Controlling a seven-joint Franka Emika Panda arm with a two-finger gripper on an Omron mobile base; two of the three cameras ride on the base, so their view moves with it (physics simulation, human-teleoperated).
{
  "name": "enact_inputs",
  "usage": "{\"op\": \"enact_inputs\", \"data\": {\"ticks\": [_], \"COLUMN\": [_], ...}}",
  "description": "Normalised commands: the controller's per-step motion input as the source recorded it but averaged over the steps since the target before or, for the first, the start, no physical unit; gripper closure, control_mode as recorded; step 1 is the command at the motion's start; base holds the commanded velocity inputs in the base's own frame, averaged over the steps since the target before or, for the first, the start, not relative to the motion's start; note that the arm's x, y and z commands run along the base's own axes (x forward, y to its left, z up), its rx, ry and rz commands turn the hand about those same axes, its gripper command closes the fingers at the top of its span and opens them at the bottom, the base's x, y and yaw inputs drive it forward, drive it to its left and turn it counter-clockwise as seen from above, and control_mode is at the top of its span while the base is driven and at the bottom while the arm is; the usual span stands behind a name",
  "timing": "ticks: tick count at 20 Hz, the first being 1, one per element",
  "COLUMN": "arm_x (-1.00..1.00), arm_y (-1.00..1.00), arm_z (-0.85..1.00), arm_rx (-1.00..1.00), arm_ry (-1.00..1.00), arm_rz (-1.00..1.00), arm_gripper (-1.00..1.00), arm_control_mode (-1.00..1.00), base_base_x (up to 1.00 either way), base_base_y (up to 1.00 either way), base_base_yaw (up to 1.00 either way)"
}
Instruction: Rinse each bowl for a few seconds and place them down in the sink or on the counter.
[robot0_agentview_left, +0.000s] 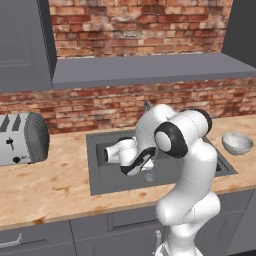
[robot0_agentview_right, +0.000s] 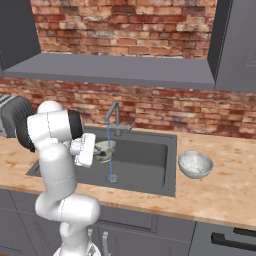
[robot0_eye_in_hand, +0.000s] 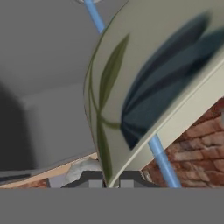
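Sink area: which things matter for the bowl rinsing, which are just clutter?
Job:
- leaf-patterned bowl, held in gripper beside the water stream
- speckled bowl on counter
- sink, tap

Lying about:
- toaster
- shelf

In the left base view the arm's white links at frame centre cover most of the tap (robot0_agentview_left: 147, 106), the held bowl and the middle of the sink (robot0_agentview_left: 100, 175); the toaster (robot0_agentview_left: 22, 139) is cut off by the left edge. In the right base view the arm hides the sink's left end. In the hand view the held bowl (robot0_eye_in_hand: 153, 83) runs past the top and right edges, its leaf pattern blurred, and the speckled bowl (robot0_eye_in_hand: 81, 168) shows as a sliver at bottom centre.
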Motion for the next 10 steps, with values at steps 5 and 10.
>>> {"op": "enact_inputs", "data": {"ticks": [5, 10], "arm_x": [0.09, 0.08], "arm_y": [0.12, 0.07], "arm_z": [-0.18, -0.23], "arm_rx": [0.06, 0.06], "arm_ry": [0.0, 0.0], "arm_rz": [-0.17, -0.17], "arm_gripper": [1.0, 1.0], "arm_control_mode": [-1.0, -1.0], "base_base_x": [0.0, 0.0], "base_base_y": [0.0, 0.0], "base_base_yaw": [0.0, 0.0]}}
